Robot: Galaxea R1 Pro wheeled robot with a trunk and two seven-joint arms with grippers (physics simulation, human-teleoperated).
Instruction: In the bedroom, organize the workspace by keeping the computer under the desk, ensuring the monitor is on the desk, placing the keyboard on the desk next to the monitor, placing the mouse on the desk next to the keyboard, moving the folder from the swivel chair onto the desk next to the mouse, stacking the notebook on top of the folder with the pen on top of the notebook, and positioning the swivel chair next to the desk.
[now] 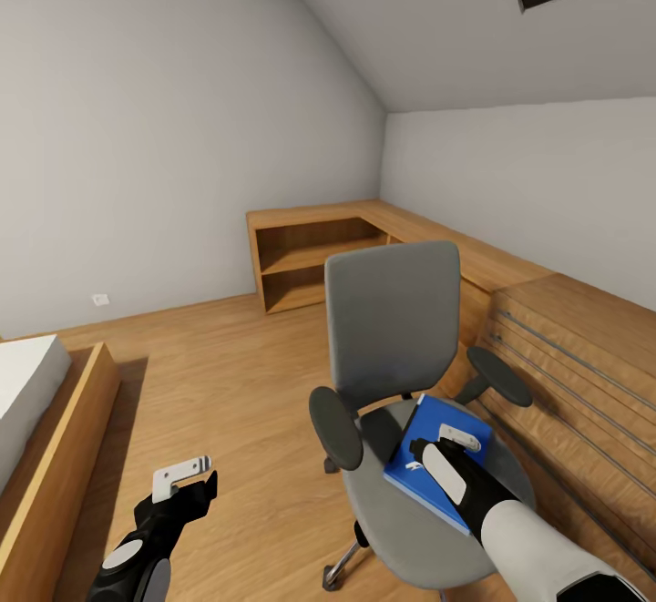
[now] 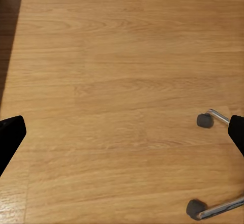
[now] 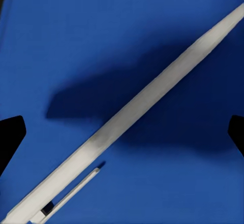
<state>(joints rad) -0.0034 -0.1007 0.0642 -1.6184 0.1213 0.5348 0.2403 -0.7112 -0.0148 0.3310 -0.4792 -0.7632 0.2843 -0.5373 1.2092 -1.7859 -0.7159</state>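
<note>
A: Looking over a bedroom with a sloped ceiling; swivel chair [image 1: 401, 383] in the middle, back toward the wooden counter [image 1: 474, 256] at the far right, seat toward the near side. Holding anything on the seat?

B: Yes; blue folder [image 1: 428, 456] lying flat on the seat, a little right of centre; white pen [image 3: 132, 112] resting diagonally on the blue cover in the right wrist view, probably left there as one pile.

A: Right gripper [image 1: 445, 445] doing what?

B: Hanging directly over the folder, fingers spread wide to either side of the pen, gripping nothing; likely lined up that way so the pen sits between the tips before a close. Hard to say whether the tips touch the cover; too close in for that.

A: And the left gripper [image 1: 187, 479]?

B: Low at the near left, above bare wooden floor [image 2: 122, 82]; fingers apart, empty; two chair casters [image 2: 205, 120] off to one side in its wrist view. Parked out of the way, presumably, while the right arm works.

A: Stage of the task?

B: Early by the look of it; folder and pen on the chair rather than a desk. Risk in the next move: a thin pen on a slick cover, easy to roll or skid under an off-centre pinch.
</note>
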